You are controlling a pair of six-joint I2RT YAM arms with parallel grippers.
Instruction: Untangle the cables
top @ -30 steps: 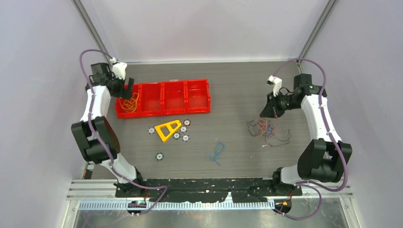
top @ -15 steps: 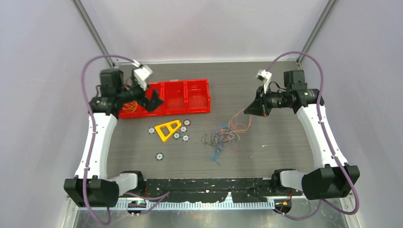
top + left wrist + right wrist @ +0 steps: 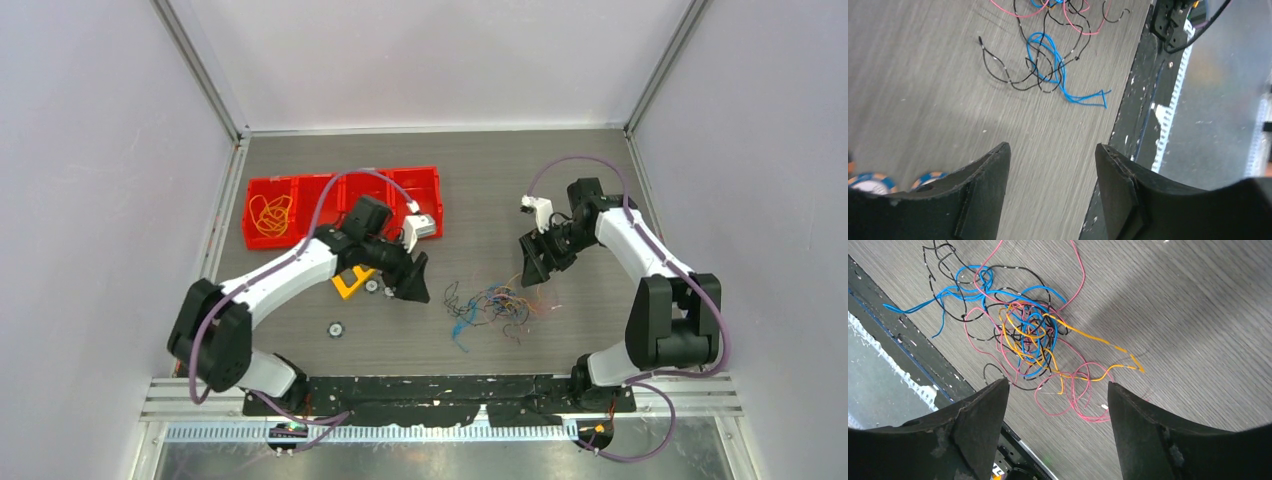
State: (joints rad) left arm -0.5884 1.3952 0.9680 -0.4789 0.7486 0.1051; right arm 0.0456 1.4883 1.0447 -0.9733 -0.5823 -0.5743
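Note:
A multicoloured tangle of cables (image 3: 495, 303) in blue, pink-red, orange and black lies on the table right of centre. A blue strand (image 3: 460, 325) trails from its left side. My left gripper (image 3: 412, 288) hovers just left of the tangle, open and empty. In the left wrist view, the gripper (image 3: 1053, 147) has the blue cable (image 3: 1055, 65) and a black cable (image 3: 998, 65) lying ahead of it. My right gripper (image 3: 535, 262) stands open just right of the tangle. In the right wrist view the cables (image 3: 1028, 340) lie loose beyond the gripper (image 3: 1058, 384). Orange cables (image 3: 268, 215) sit in the red tray's left compartment.
A red tray (image 3: 310, 205) with several compartments stands at the back left. A yellow triangular piece (image 3: 347, 283) and small round discs (image 3: 335, 328) lie beside the left arm. The black front rail (image 3: 440, 385) runs along the table's near edge.
My left arm swung from the red tray to the table's middle and its jaws narrowed a little. My right gripper dragged the tangle leftward, then opened and let it go.

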